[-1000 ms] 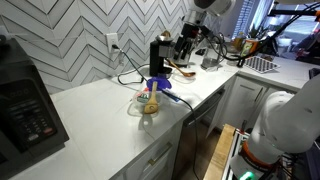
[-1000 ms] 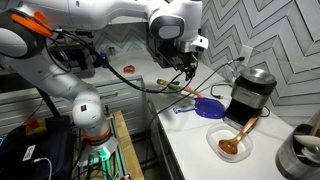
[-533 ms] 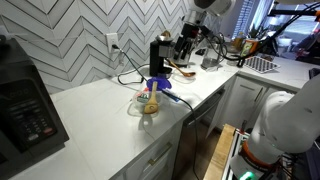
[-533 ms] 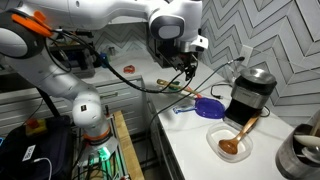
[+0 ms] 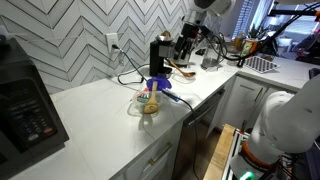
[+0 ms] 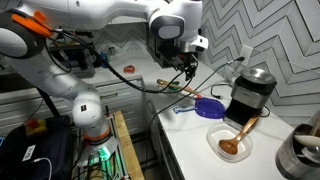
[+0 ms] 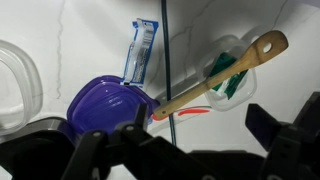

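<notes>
While the pincer hovers, purple lid lies beneath.

Arm: glossy white shell with rounded links and fat joints. There is an orange band on the link farthest from the gripper. Directly above the gripper sits a round grey-white wrist housing with a darker face. The gripper itself is black, boxy and matte. Black cables trail off behind the gripper along the links. The base link, well below the gripper, is a bulbous white dome. In the wrist view the fingers are black angular bars, blurred. In an exterior view the same white shell shows, smooth and unmarked.
</notes>
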